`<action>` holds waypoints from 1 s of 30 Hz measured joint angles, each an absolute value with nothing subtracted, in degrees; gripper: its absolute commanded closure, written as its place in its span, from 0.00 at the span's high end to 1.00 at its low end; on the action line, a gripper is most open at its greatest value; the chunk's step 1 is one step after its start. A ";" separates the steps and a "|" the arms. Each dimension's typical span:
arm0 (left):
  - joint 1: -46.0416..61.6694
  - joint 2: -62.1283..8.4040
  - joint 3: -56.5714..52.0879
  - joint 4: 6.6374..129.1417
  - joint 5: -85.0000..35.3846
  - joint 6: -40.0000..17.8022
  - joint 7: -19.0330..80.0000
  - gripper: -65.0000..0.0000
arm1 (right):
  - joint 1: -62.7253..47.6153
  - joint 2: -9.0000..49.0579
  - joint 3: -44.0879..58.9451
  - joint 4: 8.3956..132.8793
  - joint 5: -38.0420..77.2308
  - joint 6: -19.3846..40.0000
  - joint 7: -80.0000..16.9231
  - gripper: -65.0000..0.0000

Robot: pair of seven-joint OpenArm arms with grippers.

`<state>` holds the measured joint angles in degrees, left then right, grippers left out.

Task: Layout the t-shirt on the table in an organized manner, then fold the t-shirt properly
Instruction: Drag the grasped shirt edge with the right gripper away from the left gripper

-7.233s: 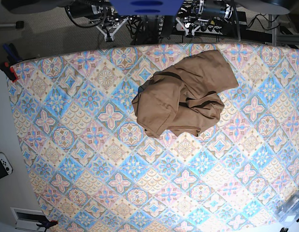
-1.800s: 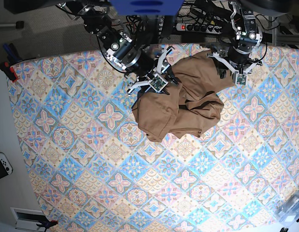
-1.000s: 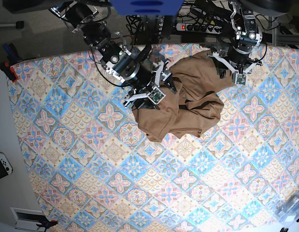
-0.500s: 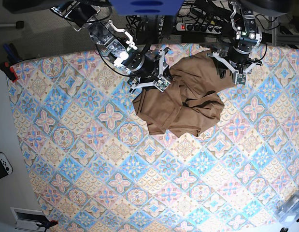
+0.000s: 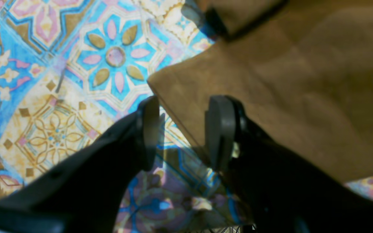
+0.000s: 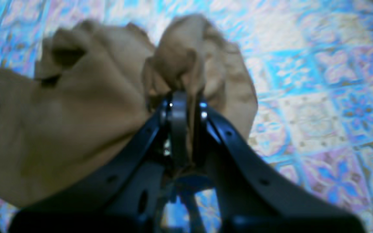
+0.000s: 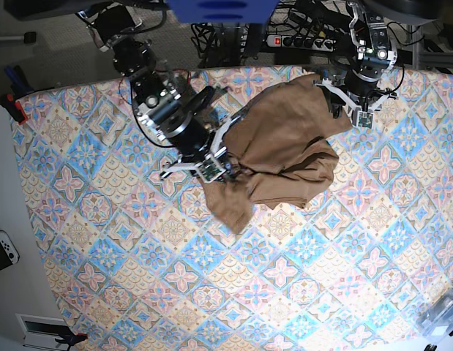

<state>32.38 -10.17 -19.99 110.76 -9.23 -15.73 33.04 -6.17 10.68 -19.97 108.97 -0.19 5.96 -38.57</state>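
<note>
The table [image 7: 109,241] spreads its tiled pastel cloth under both arms. The t-shirt [image 7: 281,150] lies crumpled on the far half, between the two claws, one end bunched at the right claw and the opposite corner reaching the left claw.

The right claw [image 6: 181,106] is clamped on a gathered fold of the shirt; the cloth puffs up just beyond its fingertips and drapes away to either side. In the base view it sits at the shirt's near-left edge [image 7: 215,170].

The left claw [image 5: 181,129] stands partly open at the shirt's far corner, one finger [image 5: 220,129] over the cloth, the other over bare table just beside the hem, gripping nothing.
</note>
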 measured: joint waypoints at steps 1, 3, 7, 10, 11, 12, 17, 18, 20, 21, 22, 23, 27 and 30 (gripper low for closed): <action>32.40 -10.17 -19.99 110.76 -9.23 -15.73 33.04 0.38 | -6.48 10.63 -18.63 108.73 0.01 6.02 -39.11 0.00; 32.40 -10.15 -20.01 110.76 -9.23 -15.73 33.04 0.38 | -6.81 10.46 -15.90 108.47 0.03 6.07 -39.53 0.00; 32.38 -10.20 -20.05 109.51 -9.26 -15.75 32.80 0.38 | -6.70 6.15 -5.69 108.49 0.03 5.69 -39.13 0.00; 32.42 -10.33 -20.08 108.73 -9.17 -15.70 33.04 0.38 | -6.68 2.66 4.49 108.53 2.11 5.74 -39.03 0.00; 32.42 -10.33 -20.23 108.73 -9.21 -15.70 33.04 0.38 | -6.66 2.09 8.10 108.51 4.01 5.65 -39.27 0.00; 32.42 -10.33 -20.21 108.73 -9.19 -15.70 33.06 0.38 | -6.63 2.20 11.07 108.49 6.24 5.19 -39.27 0.00; 32.25 -10.33 -20.16 108.73 -9.21 -15.73 33.04 0.38 | -6.37 2.48 20.67 106.87 17.10 5.26 -38.65 0.00; 32.25 -10.31 -20.16 108.73 -9.23 -15.73 33.01 0.38 | -6.13 2.00 22.85 105.51 18.76 6.00 -39.18 0.00; 32.25 -10.33 -20.16 108.73 -9.23 -15.73 33.04 0.38 | -6.07 1.78 27.79 102.50 21.34 5.48 -39.72 0.00; 32.25 -10.33 -20.16 108.73 -9.19 -15.70 33.01 0.38 | -6.07 1.83 30.11 100.77 22.68 5.21 -39.55 0.00; 32.25 -10.33 -20.16 108.73 -9.23 -15.70 33.01 0.38 | -6.24 2.13 31.22 99.29 23.44 4.75 -39.38 0.00; 32.25 -10.33 -20.16 108.73 -9.23 -15.70 33.04 0.38 | -6.70 2.63 31.27 97.86 23.79 3.99 -39.09 0.00; 32.25 -10.17 -20.16 108.75 -9.28 -15.73 33.04 0.39 | -6.94 1.87 28.27 96.29 24.75 5.02 -39.70 0.00; 32.64 -10.20 -20.18 111.77 -9.47 -15.68 33.39 0.39 | -6.68 1.74 27.22 96.53 25.28 5.78 -39.55 0.12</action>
